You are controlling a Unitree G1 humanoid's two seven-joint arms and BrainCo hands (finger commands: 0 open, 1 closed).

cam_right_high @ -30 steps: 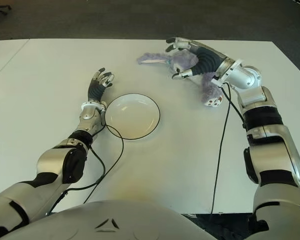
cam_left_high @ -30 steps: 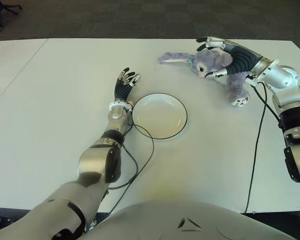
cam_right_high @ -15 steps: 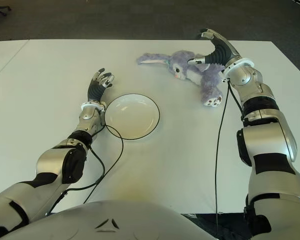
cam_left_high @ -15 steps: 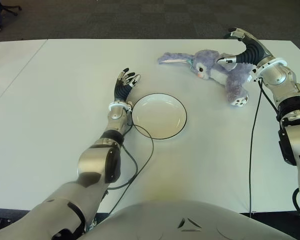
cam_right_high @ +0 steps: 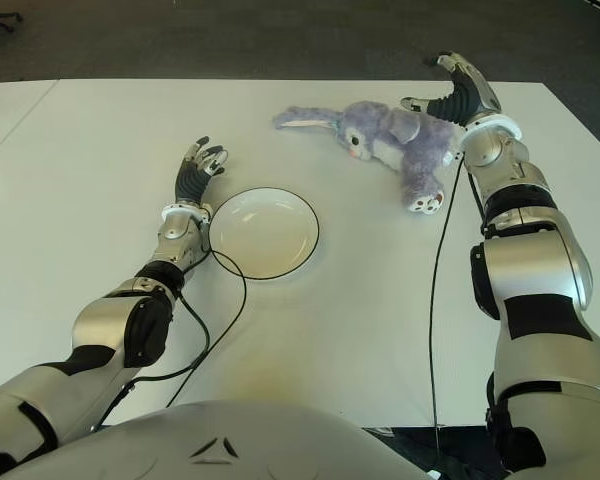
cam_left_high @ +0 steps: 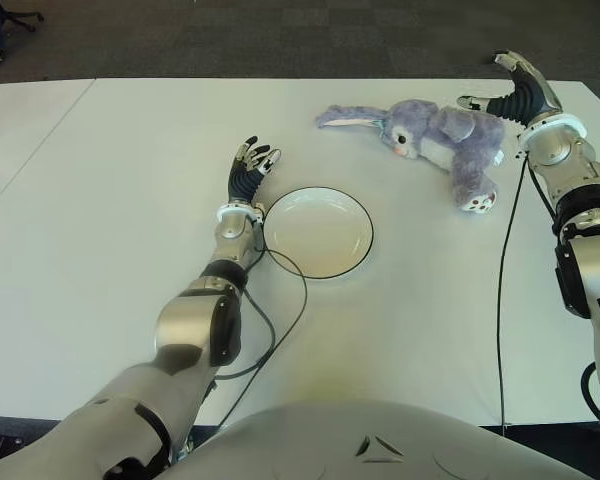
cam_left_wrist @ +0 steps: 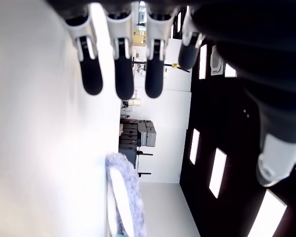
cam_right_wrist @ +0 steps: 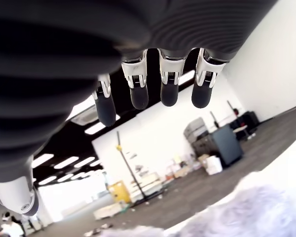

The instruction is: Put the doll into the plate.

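Note:
A purple plush rabbit doll (cam_left_high: 435, 138) lies on its side on the white table (cam_left_high: 100, 250), ears pointing left, at the far right. A white plate (cam_left_high: 318, 231) with a dark rim sits empty at the middle. My right hand (cam_left_high: 508, 88) hangs open just right of the doll's back, its fingers raised off the plush; the doll's fur (cam_right_wrist: 246, 212) shows below its spread fingers (cam_right_wrist: 153, 94) in the right wrist view. My left hand (cam_left_high: 252, 163) is partly open with curved fingers (cam_left_wrist: 123, 69), just left of the plate.
A black cable (cam_left_high: 280, 320) loops from my left forearm past the plate's near rim. Another cable (cam_left_high: 502, 300) runs down the table from my right wrist. Dark carpet (cam_left_high: 280, 40) lies beyond the table's far edge.
My right hand has moved off the doll and drawn back to the right, fingers opening. The doll stays lying where it was. My left hand has not moved.

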